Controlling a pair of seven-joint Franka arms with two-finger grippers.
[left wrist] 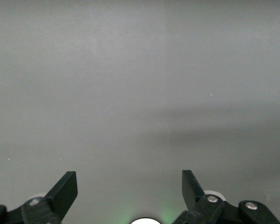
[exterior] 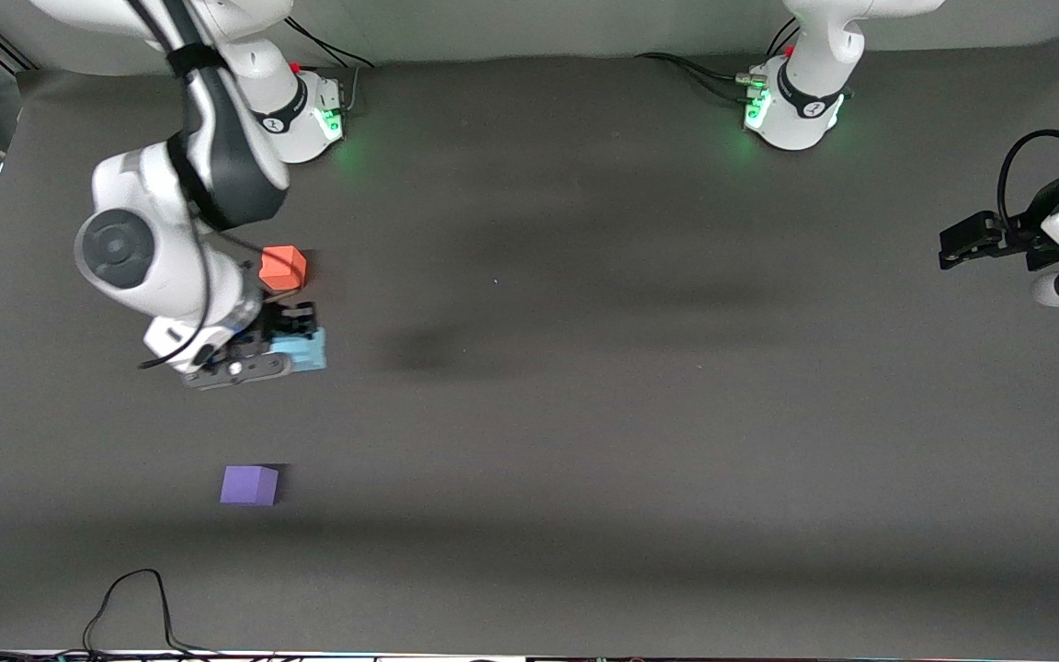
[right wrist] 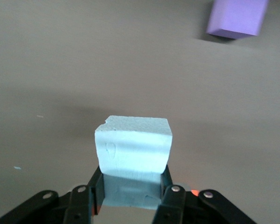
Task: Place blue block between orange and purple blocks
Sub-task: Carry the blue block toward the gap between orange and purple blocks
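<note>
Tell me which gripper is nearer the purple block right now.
Right. The right gripper, shut on the blue block, is between the orange block and purple block. The left gripper waits at the left arm's table end.

Dark grey table (exterior: 585,414) with orange block (exterior: 282,268), purple block (exterior: 249,485).

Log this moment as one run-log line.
right end effector: shut on blue block, between orange block and purple block | left end effector: open, waiting at table's edge
</note>
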